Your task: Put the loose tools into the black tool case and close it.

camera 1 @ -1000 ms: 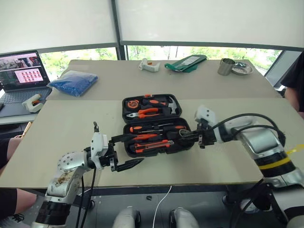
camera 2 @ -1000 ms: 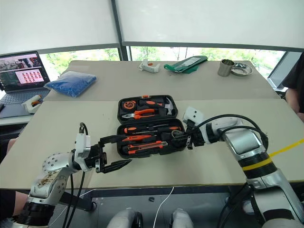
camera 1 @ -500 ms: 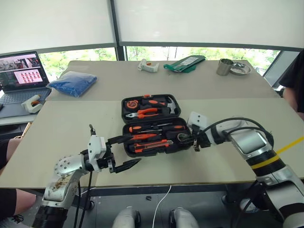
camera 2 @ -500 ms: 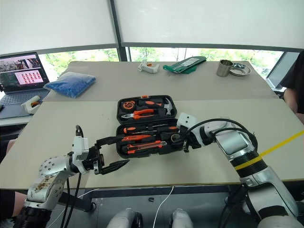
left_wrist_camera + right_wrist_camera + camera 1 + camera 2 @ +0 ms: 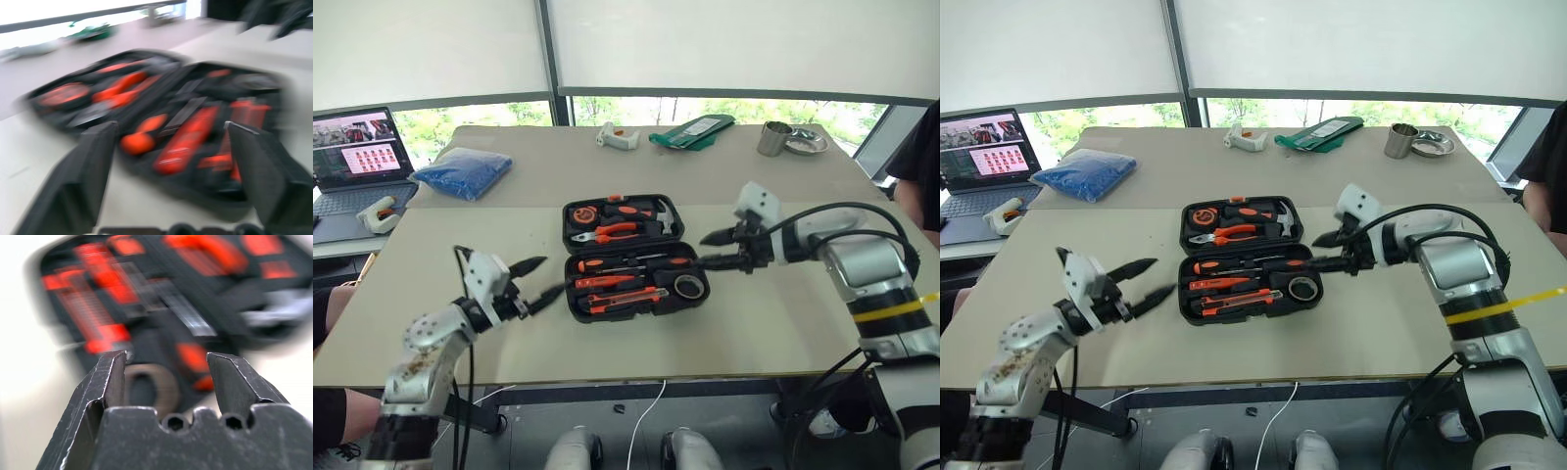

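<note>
The black tool case (image 5: pixel 570 238) lies open in the middle of the table, its lid half at the back. In its near half rest two black-and-orange screwdrivers (image 5: pixel 607 264), a utility knife (image 5: pixel 625 297) and a black tape roll (image 5: pixel 689 286). My right gripper (image 5: pixel 701 251) hangs open just above the case's right edge, empty, with the tape roll (image 5: pixel 146 387) below its fingers. Left of the case, a short gap away, my left gripper (image 5: pixel 551 275) is open and empty. It points at the case (image 5: pixel 161 127).
On the far table are a blue bag (image 5: pixel 465 168), a white gun-shaped item (image 5: pixel 617 135), a green pouch (image 5: pixel 695 129), a metal cup (image 5: pixel 771 138) and a dish (image 5: pixel 800 145). A laptop (image 5: pixel 357 147) and another white item (image 5: pixel 380 211) sit at left. A person (image 5: pixel 920 166) stands at right.
My right gripper opened and rose up and right off the tape roll, which stays in the case. My left gripper drew back to the left, away from the case's front corner.
</note>
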Robot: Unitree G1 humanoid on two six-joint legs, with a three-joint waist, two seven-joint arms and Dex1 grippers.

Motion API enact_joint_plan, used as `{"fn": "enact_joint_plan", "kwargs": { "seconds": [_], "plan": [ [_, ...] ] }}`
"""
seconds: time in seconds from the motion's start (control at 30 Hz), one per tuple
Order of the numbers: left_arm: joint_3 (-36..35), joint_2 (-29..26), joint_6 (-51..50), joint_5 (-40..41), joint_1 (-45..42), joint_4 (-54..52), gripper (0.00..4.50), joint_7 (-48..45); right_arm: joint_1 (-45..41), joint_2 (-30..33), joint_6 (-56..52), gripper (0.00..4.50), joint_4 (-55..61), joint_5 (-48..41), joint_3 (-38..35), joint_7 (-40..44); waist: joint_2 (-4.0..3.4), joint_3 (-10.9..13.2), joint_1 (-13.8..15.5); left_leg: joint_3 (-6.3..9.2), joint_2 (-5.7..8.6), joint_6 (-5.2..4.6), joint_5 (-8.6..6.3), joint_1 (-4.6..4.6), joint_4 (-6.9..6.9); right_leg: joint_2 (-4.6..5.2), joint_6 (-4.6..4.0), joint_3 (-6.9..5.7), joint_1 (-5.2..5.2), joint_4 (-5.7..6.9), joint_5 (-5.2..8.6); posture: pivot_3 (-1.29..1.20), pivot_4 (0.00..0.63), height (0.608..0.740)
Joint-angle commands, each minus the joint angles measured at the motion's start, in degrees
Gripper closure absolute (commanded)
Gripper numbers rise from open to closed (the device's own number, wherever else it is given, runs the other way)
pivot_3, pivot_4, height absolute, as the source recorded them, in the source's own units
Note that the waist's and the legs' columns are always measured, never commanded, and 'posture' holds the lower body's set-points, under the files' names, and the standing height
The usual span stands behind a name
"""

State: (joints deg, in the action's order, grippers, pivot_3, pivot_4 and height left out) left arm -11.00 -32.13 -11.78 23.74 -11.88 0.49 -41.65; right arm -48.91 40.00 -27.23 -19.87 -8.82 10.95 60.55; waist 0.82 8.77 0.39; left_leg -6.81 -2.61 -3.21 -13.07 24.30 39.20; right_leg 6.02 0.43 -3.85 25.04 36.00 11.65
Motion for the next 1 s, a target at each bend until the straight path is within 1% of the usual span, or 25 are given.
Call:
{"fn": "enact_joint_plan", "kwargs": {
  "seconds": [0.03, 0.07, 0.1, 0.17, 0.2, 0.33, 0.43, 0.57, 0.63, 0.7, 0.73, 0.8, 0.87, 0.93, 1.0],
  "plan": [
    [-0.9, 0.1, -2.4, -3.6, -4.3, 3.3, 2.73, 6.7, -3.7, -3.4, 11.2, 2.88, -8.5, 6.8, 0.3, -9.2, 0.01, 0.0, -0.2, -0.01, 0.0, 0.01, 0.01, 0.0, 0.0, 0.0, -0.02, 0.0, 0.01, 0.01, -0.01, 0.0, 0.15, 0.74],
    [-0.3, -0.1, -2.3, -4.7, -5.3, 4.7, 3.11, 7.3, -4.5, -4.6, 13.2, 3.23, -10.7, 7.9, 0.5, -10.8, 0.01, 0.0, -0.3, -0.02, 0.0, 0.02, 0.02, 0.03, 0.0, -0.01, -0.02, 0.01, 0.03, 0.02, -0.02, 0.0, 0.15, 0.74],
    [0.6, -0.2, -2.9, -5.9, -6.5, 6.1, 3.42, 8.0, -5.5, -5.7, 15.2, 3.48, -13.4, 9.4, 1.0, -12.3, 0.01, 0.0, -0.4, -0.03, 0.01, 0.04, 0.04, 0.04, -0.01, -0.02, -0.03, 0.02, 0.06, 0.05, -0.03, 0.0, 0.15, 0.74],
    [2.0, 0.4, -4.1, -7.2, -8.9, 8.8, 4.29, 8.7, -7.5, -7.6, 18.8, 4.24, -18.7, 11.9, 1.8, -15.0, 0.01, 0.0, -0.7, -0.05, 0.01, 0.08, 0.07, 0.05, -0.02, -0.04, -0.03, 0.02, 0.07, 0.08, -0.04, 0.0, 0.15, 0.74],
    [2.6, 0.9, -4.7, -7.5, -10.2, 10.1, 4.48, 8.7, -8.5, -8.6, 20.3, 4.47, -21.5, 12.9, 2.1, -16.1, 0.01, 0.0, -0.8, -0.07, 0.02, 0.12, 0.09, 0.05, -0.07, -0.04, -0.03, 0.02, 0.08, 0.07, -0.04, 0.0, 0.15, 0.74],
    [5.9, 2.7, -5.9, -8.6, -15.2, 16.0, 4.48, 6.4, -13.0, -12.8, 25.2, 4.47, -34.4, 16.8, 4.3, -17.2, 0.02, 0.0, -1.0, -0.13, 0.03, 0.32, 0.21, 0.06, -0.12, -0.04, -0.02, 0.0, 0.08, 0.05, -0.04, 0.0, 0.15, 0.74],
    [6.9, 3.5, -6.2, -8.6, -17.6, 19.0, 4.48, 4.7, -14.6, -15.0, 28.8, 4.47, -40.6, 17.3, 4.0, -15.7, 0.02, 0.0, -1.3, -0.15, 0.02, 0.32, 0.21, 0.06, -0.14, -0.06, -0.02, 0.0, 0.08, 0.05, -0.05, 0.0, 0.15, 0.74],
    [10.1, 2.9, -3.8, -11.2, -19.6, 22.5, 4.48, 1.3, -15.4, -17.1, 30.7, 4.47, -44.5, 15.3, 2.0, -9.4, 0.02, 0.0, -1.5, -0.15, 0.02, 0.54, 0.35, 0.04, -0.24, -0.06, -0.02, 0.0, 0.09, 0.04, -0.05, 0.0, 0.15, 0.74],
    [10.5, 3.0, -3.5, -11.2, -20.6, 23.9, 4.48, -0.5, -15.5, -17.6, 30.8, 4.47, -45.1, 14.3, 1.0, -6.6, 0.02, 0.0, -1.7, -0.17, 0.02, 0.55, 0.35, 0.04, -0.26, -0.09, -0.02, 0.0, 0.09, 0.03, -0.05, 0.0, 0.15, 0.74],
    [11.3, 2.8, -3.0, -11.3, -21.2, 24.5, 4.48, -3.3, -15.3, -17.8, 30.3, 4.47, -44.5, 13.1, -0.2, -2.1, 0.02, 0.0, -1.9, -0.15, -0.01, 0.54, 0.35, 0.03, -0.27, -0.11, -0.02, 0.01, 0.1, 0.03, -0.05, 0.0, 0.15, 0.74],
    [12.0, 2.5, -3.4, -11.0, -21.1, 24.1, 4.48, -5.8, -14.7, -17.6, 29.3, 4.47, -43.2, 12.1, -0.8, 1.6, 0.02, 0.0, -2.0, -0.15, -0.02, 0.54, 0.35, 0.04, -0.29, -0.12, -0.02, 0.01, 0.12, 0.04, -0.05, 0.0, 0.15, 0.74],
    [13.3, 2.0, -4.2, -10.2, -20.6, 22.7, 4.48, -10.6, -12.9, -16.6, 26.8, 4.47, -39.9, 11.0, -0.9, 8.2, 0.01, 0.0, -2.0, -0.14, -0.03, 0.55, 0.34, 0.05, -0.32, -0.14, -0.02, 0.01, 0.12, 0.03, -0.05, 0.0, 0.15, 0.74],
    [13.8, 1.9, -4.0, -9.8, -20.1, 21.6, 4.48, -13.6, -10.6, -15.3, 24.3, 4.47, -35.9, 10.3, -0.7, 12.4, 0.01, 0.0, -2.0, -0.14, -0.05, 0.55, 0.34, 0.07, -0.33, -0.15, -0.02, 0.0, 0.12, 0.05, -0.05, 0.0, 0.15, 0.74],
    [13.8, 2.5, -3.2, -9.6, -19.6, 20.6, 4.48, -14.8, -7.7, -14.1, 21.3, 4.47, -30.7, 9.4, -0.9, 14.3, 0.01, 0.0, -1.8, -0.14, -0.05, 0.52, 0.32, 0.1, -0.33, -0.15, -0.01, 0.0, 0.11, 0.08, -0.05, 0.0, 0.15, 0.74],
    [14.6, 3.4, -3.3, -9.5, -18.4, 18.2, 4.48, -15.9, -2.9, -12.0, 18.1, 4.47, -22.8, 8.6, -0.9, 15.2, 0.01, 0.0, -1.4, -0.15, -0.05, 0.51, 0.31, 0.12, -0.32, -0.13, 0.01, 0.0, 0.1, 0.07, -0.05, 0.0, 0.15, 0.74]
  ]
}}
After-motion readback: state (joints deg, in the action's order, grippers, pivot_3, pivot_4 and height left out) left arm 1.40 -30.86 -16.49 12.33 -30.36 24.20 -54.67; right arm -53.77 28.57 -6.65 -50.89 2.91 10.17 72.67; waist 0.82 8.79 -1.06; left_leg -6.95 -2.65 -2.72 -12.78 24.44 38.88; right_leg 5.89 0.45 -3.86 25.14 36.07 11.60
